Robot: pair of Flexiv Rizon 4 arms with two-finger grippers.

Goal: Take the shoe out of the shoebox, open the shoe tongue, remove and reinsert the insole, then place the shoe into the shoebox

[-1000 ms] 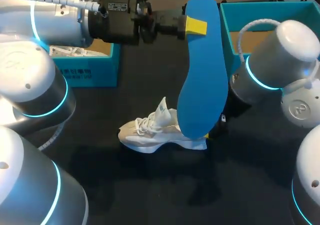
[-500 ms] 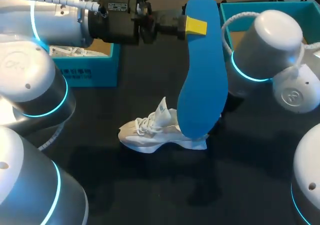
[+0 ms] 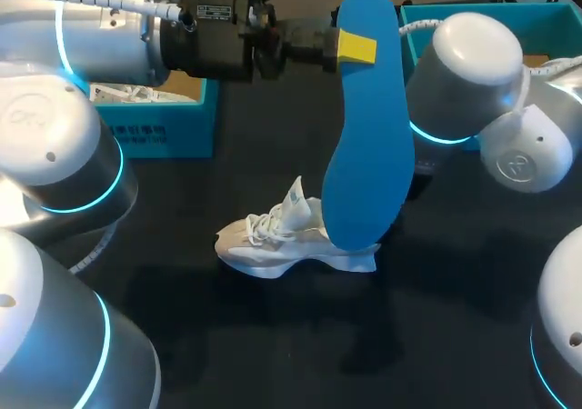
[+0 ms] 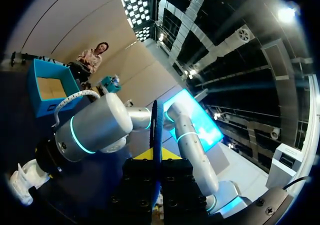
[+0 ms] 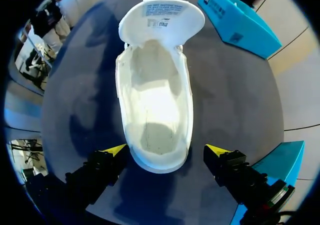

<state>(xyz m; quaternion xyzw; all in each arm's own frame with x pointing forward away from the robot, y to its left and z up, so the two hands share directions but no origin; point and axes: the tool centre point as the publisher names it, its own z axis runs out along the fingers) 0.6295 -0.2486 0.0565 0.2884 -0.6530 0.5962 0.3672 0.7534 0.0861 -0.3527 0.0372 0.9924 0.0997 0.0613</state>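
Insole: flat blue foam insole (image 3: 368, 127), long and rounded, hanging upright above the shoe's heel.
Left gripper (image 3: 355, 47): pinching the insole's upper end between its yellow tips.
Shoe: white lace-up sneaker (image 5: 155, 110) lying on the black table (image 3: 273, 336), tongue (image 5: 161, 16) standing upright.
Right gripper (image 5: 166, 151): fingers spread wide, one at each side of the heel, neither touching it.
In the way: the insole and right arm (image 3: 473, 73) hide that gripper from above.
Around: teal shoebox (image 3: 473, 14) behind the right arm; teal box with white paper (image 3: 155, 123) at far left.
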